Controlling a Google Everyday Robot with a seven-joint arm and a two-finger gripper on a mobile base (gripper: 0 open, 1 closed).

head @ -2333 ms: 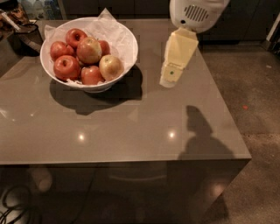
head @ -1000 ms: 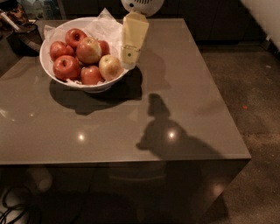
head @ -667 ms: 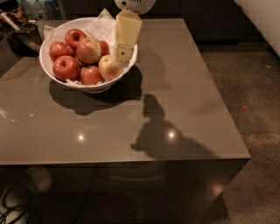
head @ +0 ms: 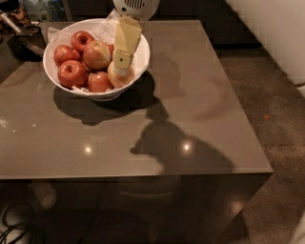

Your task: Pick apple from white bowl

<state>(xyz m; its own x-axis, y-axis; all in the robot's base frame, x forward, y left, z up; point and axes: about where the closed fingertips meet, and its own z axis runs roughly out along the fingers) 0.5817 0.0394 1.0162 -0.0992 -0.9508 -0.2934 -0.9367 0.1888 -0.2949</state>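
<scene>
A break-room-like space: grey table point(head: 200, 100), dark speckled floor point(head: 269, 90), end effector point(head: 121, 66) over the white bowl point(head: 102, 95).

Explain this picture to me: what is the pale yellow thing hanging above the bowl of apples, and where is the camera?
That pale yellow part is the robot's end effector, the grasping tool at the tip of its single arm; the white round piece above it belongs to the arm. The one camera looks down on the table; where it is mounted is not on record. On the table stands a white bowl, lined with paper and holding apples. The end effector hangs above the bowl, over the palest, yellowish apple, the one to be picked. Whether it grips it cannot be told. The dark shape on the table is the arm's shadow.
</scene>
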